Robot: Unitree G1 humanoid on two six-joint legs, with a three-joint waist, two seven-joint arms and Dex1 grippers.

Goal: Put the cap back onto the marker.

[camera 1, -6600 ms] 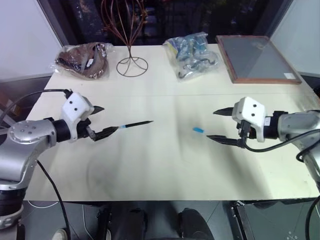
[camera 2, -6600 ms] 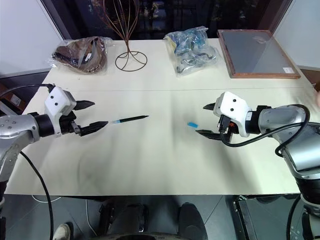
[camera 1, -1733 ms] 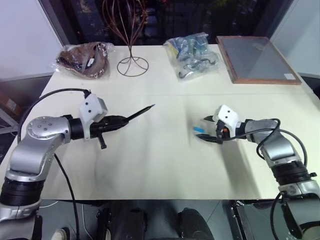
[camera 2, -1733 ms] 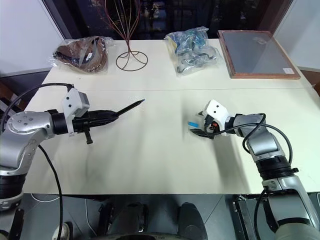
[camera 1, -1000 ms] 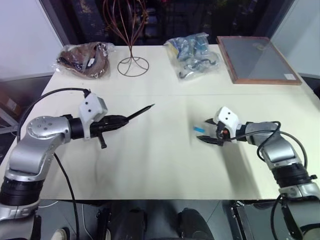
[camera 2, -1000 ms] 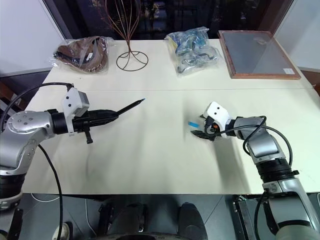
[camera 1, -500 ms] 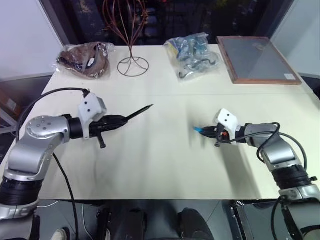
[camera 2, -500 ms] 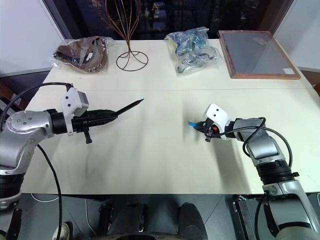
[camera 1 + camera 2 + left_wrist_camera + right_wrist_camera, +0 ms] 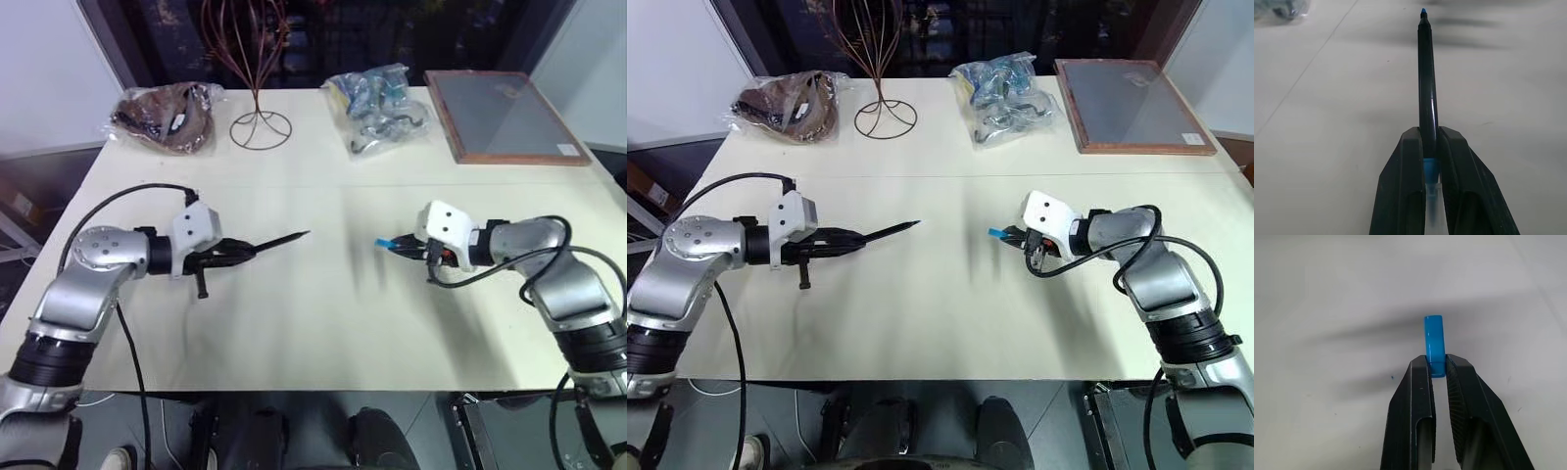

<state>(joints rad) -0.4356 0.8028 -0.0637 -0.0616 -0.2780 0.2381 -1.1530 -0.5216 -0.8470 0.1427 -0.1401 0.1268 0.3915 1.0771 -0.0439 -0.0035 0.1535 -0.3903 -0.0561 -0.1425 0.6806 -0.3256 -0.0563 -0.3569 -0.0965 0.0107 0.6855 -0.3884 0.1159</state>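
Note:
The slim black marker (image 9: 279,240) sticks out rightward from my left gripper (image 9: 243,249), which is shut on its rear end; its pointed tip aims toward the table's middle. In the left wrist view the marker (image 9: 1426,83) runs out between the two black fingers (image 9: 1403,186) and ends in a small blue tip. My right gripper (image 9: 400,246) is shut on the small light-blue cap (image 9: 384,243), held above the table at the right. The cap (image 9: 1434,343) pokes out past the fingertips in the right wrist view. A wide gap separates cap and marker tip.
Along the table's far edge lie a brown bundle in plastic (image 9: 165,116), a wire stand (image 9: 258,125), a bag of blue items (image 9: 380,106) and a wooden-framed board (image 9: 505,115).
My right gripper closed on the cap and lifted it off the table. My left gripper with the marker shifted a little right and down.

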